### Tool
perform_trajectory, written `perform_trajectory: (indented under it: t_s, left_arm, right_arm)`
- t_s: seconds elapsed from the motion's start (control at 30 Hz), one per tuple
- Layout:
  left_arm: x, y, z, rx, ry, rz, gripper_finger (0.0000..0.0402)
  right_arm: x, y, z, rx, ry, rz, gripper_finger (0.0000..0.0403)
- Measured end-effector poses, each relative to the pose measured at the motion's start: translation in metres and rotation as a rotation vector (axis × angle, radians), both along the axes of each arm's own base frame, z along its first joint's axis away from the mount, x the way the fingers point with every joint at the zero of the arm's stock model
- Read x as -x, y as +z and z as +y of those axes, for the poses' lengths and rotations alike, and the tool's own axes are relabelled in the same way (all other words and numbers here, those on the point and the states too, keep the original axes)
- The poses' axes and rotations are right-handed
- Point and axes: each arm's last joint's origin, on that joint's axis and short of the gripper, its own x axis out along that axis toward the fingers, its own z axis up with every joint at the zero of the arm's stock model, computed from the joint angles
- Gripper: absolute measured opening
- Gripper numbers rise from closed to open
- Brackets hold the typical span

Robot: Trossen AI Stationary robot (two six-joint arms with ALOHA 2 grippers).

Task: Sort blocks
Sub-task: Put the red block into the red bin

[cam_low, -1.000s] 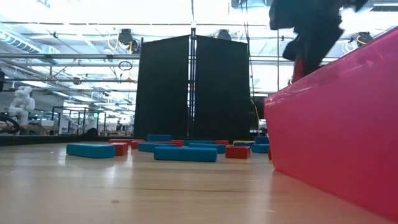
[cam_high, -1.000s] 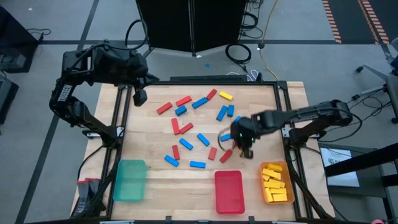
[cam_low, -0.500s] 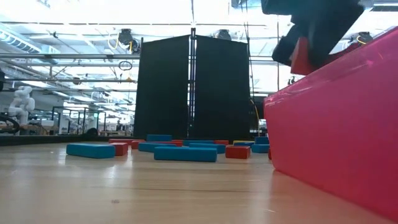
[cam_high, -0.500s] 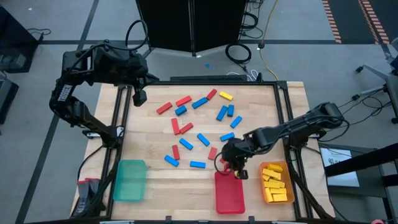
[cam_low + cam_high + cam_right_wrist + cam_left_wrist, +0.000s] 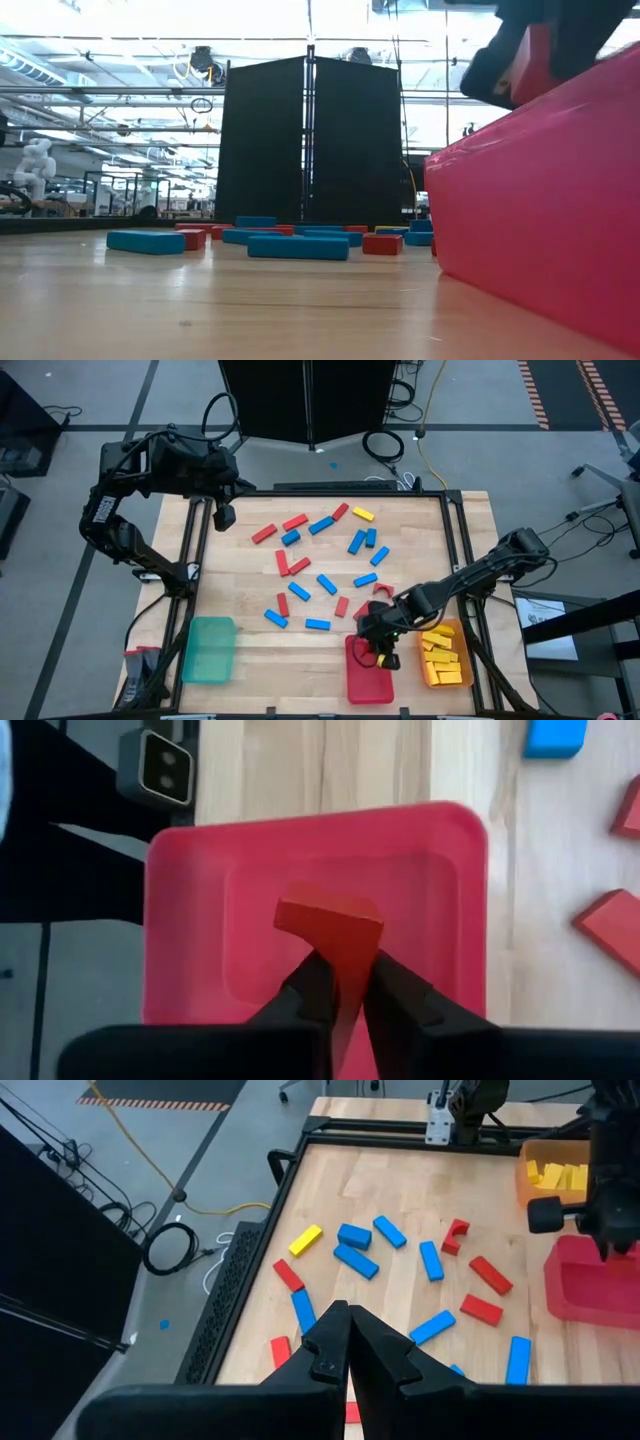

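Note:
My right gripper (image 5: 378,650) hangs over the red tray (image 5: 366,682) near the table's front edge, shut on a red block (image 5: 330,925). In the low view this block (image 5: 530,62) shows above the tray's wall (image 5: 540,200). Red and blue blocks (image 5: 300,565) lie flat and scattered over the middle of the table, with one yellow block (image 5: 362,514) at the far side. My left gripper (image 5: 225,515) waits shut above the table's far left corner, with nothing in it. My right gripper pinches the red block between its two fingers (image 5: 312,988), which sit on the two sides of its end (image 5: 342,962) nearest the wrist. They slant down from above. The block sticks out past the fingertips, clear of the red tray's floor (image 5: 250,900).
An orange tray (image 5: 452,632) with several yellow blocks stands right of the red tray. A green tray (image 5: 210,650) stands at the near left. A red arch (image 5: 383,590) lies just beyond my right arm. Black frame rails edge the table.
My right gripper has carried the red block from the table's middle toward the near edge and down, tipping further downward. It now stands over the red tray, and the block stays in its hold.

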Motion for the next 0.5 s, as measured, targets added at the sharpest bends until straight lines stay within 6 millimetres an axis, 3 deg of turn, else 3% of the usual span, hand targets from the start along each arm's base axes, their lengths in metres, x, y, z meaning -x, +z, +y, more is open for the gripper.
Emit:
perform_trajectory:
  t_s: [0.33,0.4,0.5]
  left_arm:
    - [0.002,-0.002,-0.001,0.015,0.001,0.026,0.0015]
    - [0.002,-0.003,-0.001,0.018,0.001,0.037,0.0015]
    - [0.003,-0.004,-0.001,0.024,0.002,0.048,0.0015]
  right_arm:
    - [-0.006,-0.011,0.005,-0.066,0.014,0.062,0.0175]
    - [-0.007,0.000,0.000,-0.066,0.014,0.057,0.0193]
    - [-0.009,0.033,-0.019,0.009,0.012,0.013,0.0210]
